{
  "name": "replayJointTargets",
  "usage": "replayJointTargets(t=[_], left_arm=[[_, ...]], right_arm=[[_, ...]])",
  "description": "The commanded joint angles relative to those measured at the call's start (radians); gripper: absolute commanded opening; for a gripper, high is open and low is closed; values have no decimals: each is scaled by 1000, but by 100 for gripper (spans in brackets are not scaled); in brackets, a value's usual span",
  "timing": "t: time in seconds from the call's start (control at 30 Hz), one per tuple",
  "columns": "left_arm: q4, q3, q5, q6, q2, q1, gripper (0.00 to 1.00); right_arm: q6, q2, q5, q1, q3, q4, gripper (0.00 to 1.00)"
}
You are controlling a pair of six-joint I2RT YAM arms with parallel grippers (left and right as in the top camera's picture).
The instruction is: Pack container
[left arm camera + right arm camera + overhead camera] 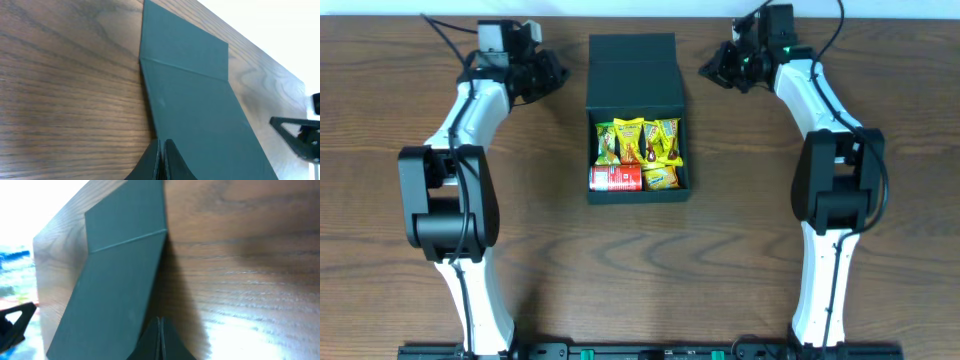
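The dark teal container [592,150] stands open at the table's middle, its flap lid [632,62] laid back toward the far edge. Inside lie yellow and green snack packets [638,141] and a red can [615,178]. My left gripper [560,76] is shut and holds nothing, just left of the lid. My right gripper [705,70] is shut and empty too, just right of the lid. In the left wrist view the shut left gripper [163,142] points along the lid [190,80] at its left edge. In the right wrist view the shut right gripper [159,320] points along the lid [120,265] at its right edge.
Brown wooden table [740,250] all round the container. The far table edge [620,22] runs right behind the lid. Both arm bases stand at the near edge.
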Motion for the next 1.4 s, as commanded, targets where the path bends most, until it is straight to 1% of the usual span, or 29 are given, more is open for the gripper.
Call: replayJointTargets(t=[0.0,0.13,0.27,0.37,0.43,0.57,0.73,1.1,1.37], left_arm=[[0,32,-69,-90,12,8,6],[-23,32,-60,-102,22,1,6],[-63,32,-94,-101,38,-22,6],[-63,32,-93,-109,66,-25,6],[-59,32,-72,-131,88,-25,6],[-56,32,-36,-169,136,-29,6],[-51,32,-39,-169,154,-41,6],[-51,32,-19,-206,155,-61,6],[9,32,44,-213,155,-66,6]], right_arm=[[68,15,-96,-17,-2,2,1],[50,18,-96,-10,-2,-4,2],[27,26,-95,-3,-2,-52,2],[27,44,-104,-3,-2,-81,2],[27,59,-141,-3,-2,-84,1],[27,71,-154,8,-2,-99,2],[27,73,-151,25,-2,-107,2],[47,105,-161,70,-2,-90,2],[47,106,-174,71,-2,-34,2]])
